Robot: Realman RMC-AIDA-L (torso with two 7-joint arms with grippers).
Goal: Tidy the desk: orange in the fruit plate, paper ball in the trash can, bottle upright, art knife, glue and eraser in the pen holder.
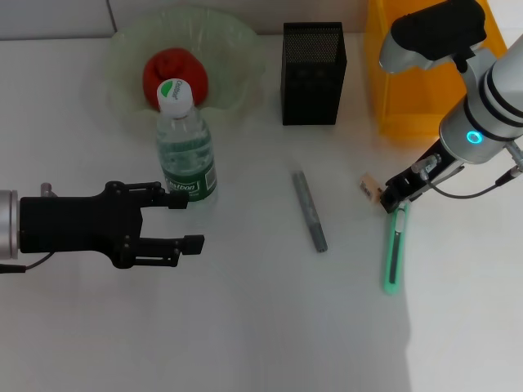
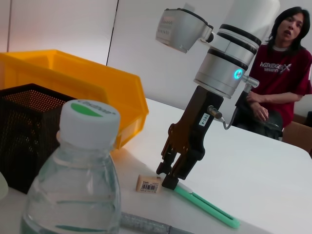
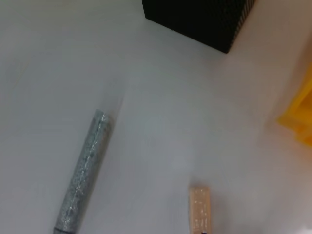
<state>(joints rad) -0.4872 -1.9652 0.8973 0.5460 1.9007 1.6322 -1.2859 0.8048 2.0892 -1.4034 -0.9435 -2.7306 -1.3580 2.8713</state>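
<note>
White desk (image 1: 245,327), right gripper (image 1: 391,198) down at the knife (image 1: 393,253).
Its jaws are closing on the green knife's near end, the eraser (image 1: 369,188) just beside them and the glue (image 1: 310,211) lying apart toward the middle. Left gripper (image 1: 186,220) hangs released, beside the upright bottle (image 1: 185,147). Behind stand the holder (image 1: 314,73), the bin (image 1: 409,82), and the plate (image 1: 237,49) holding the orange (image 1: 167,69).

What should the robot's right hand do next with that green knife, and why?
Probably close on the green knife and lift it toward the black pen holder. The right gripper is already down at the knife's top end, beside the eraser, and the knife lies flat on the desk.
</note>
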